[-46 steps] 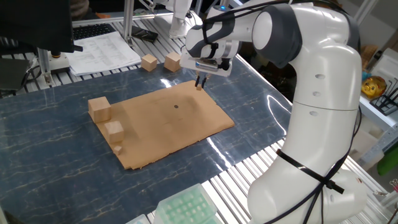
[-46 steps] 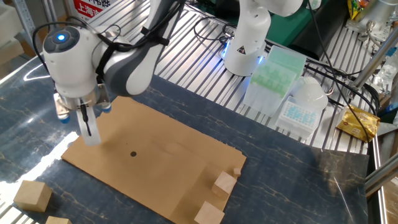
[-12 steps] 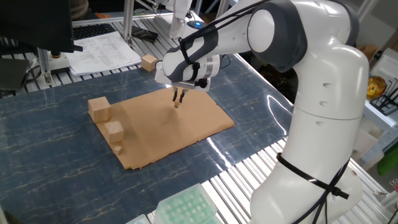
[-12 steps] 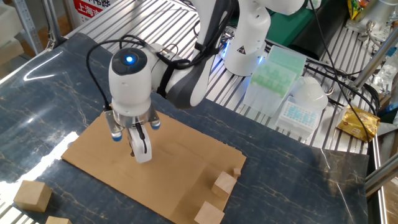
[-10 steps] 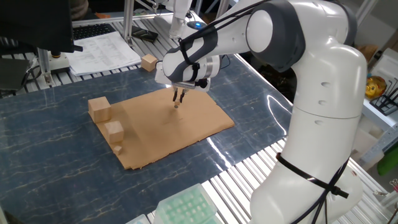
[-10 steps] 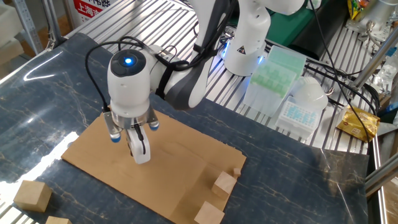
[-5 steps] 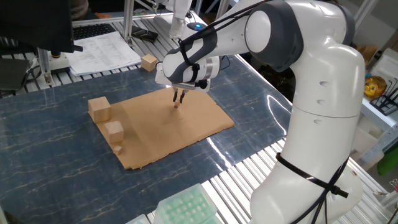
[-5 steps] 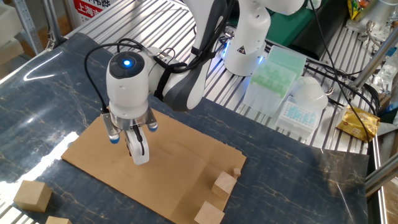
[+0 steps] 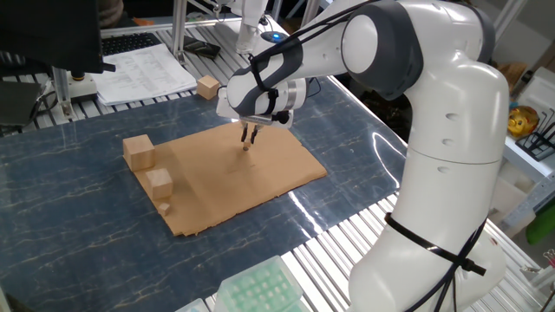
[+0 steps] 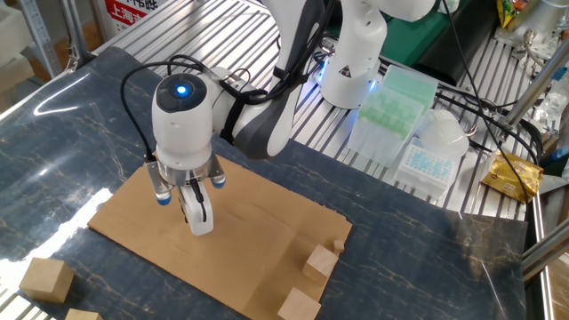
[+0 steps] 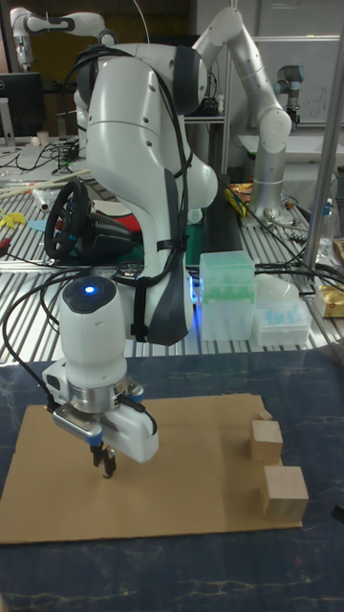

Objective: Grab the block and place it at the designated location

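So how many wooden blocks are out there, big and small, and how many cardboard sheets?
Larger wooden cubes: 4, two on the cardboard, two off it
Tiny wooden cubes: 2, the block at the gripper tips, another by the sheet's edge
Cardboard sheet: 1
Total: 7

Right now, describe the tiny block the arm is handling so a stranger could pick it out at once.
Find the brown cardboard sheet lying on the dark marbled table. Near its middle the gripper points straight down, and the block sits at its fingertips. It is a light-tan speck, far smaller than the wooden cubes at the sheet's edge.
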{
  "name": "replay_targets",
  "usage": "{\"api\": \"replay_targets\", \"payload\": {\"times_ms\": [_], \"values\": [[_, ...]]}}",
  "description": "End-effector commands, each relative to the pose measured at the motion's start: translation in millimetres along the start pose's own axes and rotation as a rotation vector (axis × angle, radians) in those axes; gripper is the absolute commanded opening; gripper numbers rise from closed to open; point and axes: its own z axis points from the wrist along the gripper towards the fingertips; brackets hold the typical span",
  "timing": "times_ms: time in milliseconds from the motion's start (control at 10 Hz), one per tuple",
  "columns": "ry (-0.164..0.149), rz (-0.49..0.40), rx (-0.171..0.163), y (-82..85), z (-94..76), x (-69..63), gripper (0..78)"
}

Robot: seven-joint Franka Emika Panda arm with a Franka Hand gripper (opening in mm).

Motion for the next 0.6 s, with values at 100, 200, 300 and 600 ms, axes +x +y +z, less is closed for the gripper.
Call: {"api": "replay_targets", "payload": {"times_ms": [100,200,300,600], "values": [[-0.009,0.005,-0.004,-0.7,6.6,-0.9,1.2],[-0.008,0.005,-0.004,-0.7,6.6,-0.9,1.2],[-0.008,0.001,-0.003,-0.7,6.5,-0.7,77.4],[-0.008,0.001,-0.003,-0.7,6.5,-0.7,77.4]]}}
